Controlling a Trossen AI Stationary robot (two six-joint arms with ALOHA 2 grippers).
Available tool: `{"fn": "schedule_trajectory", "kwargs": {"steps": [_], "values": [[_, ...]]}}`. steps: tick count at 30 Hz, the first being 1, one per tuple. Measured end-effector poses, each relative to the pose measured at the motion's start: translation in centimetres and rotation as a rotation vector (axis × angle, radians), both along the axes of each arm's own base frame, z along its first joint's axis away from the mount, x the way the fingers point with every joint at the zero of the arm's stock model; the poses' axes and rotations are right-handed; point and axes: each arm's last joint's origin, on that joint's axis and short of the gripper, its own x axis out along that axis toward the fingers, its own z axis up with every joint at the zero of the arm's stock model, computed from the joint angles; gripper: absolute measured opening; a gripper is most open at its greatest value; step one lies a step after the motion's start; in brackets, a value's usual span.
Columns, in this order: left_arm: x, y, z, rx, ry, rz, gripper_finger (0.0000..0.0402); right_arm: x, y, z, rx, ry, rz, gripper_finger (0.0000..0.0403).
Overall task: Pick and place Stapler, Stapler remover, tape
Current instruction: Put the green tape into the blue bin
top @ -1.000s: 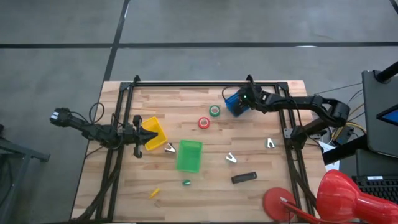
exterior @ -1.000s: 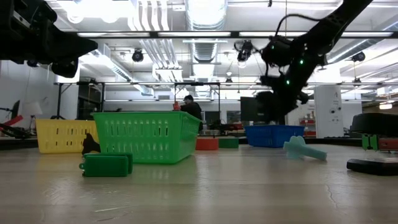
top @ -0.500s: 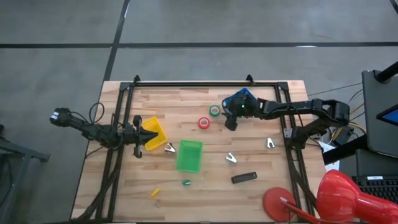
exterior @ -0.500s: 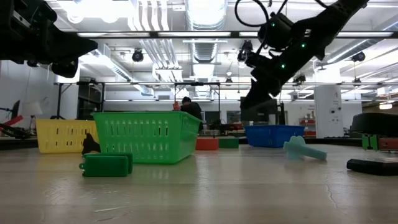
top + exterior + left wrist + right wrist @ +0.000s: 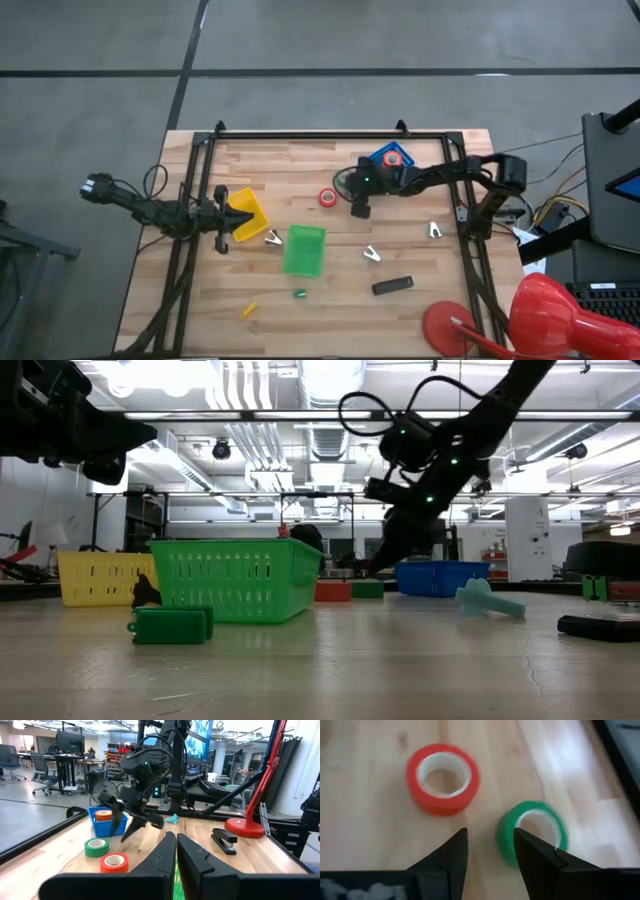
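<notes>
We see the right gripper (image 5: pixel 490 851), fingers spread and empty, poised above the glossy green tape roll (image 5: pixel 532 832) lying flat beside the red roll (image 5: pixel 443 777), left gripper (image 5: pixel 176 851) pressed together over the yellow bin (image 5: pixel 247 211).

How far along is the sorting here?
Done: one orange tape lies in the blue bin. In hand: the right hand hangs open over the green tape and red tape, gripping neither. Left: both those rolls and the stapler, on the table. The left hand waits shut by the yellow bin.
</notes>
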Motion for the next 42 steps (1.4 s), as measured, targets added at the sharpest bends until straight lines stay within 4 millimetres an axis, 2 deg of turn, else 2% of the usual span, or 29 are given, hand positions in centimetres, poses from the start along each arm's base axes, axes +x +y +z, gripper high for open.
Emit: {"fn": "schedule_trajectory", "kwargs": {"steps": [7,12,18,29,33,42], "values": [[0.0,0.0,0.0,0.0,0.0,-0.001,0.0019,1.6,-0.8,-0.5,-0.042,0.07,-0.028,0.0144],[0.0,0.0,0.0,0.0,0.001,0.0,0.002,2.4,-1.2,-1.9,-0.038,0.146,-0.044,0.0142],[0.0,0.0,0.0,0.001,0.002,0.0,0.0019,2.9,-1.3,-2.6,-0.043,0.172,-0.065,0.0127],[0.0,0.0,0.0,0.001,0.003,0.0,0.0019,2.8,-1.3,-1.8,-0.007,0.18,-0.097,0.0033],[0.0,0.0,0.0,0.001,0.003,0.0,0.0019,2.9,-1.3,-1.2,0.011,0.178,-0.112,0.0033],[0.0,0.0,0.0,0.001,0.003,0.0,0.0018,2.6,-0.8,2.0,0.032,0.115,-0.144,0.0046]]}}
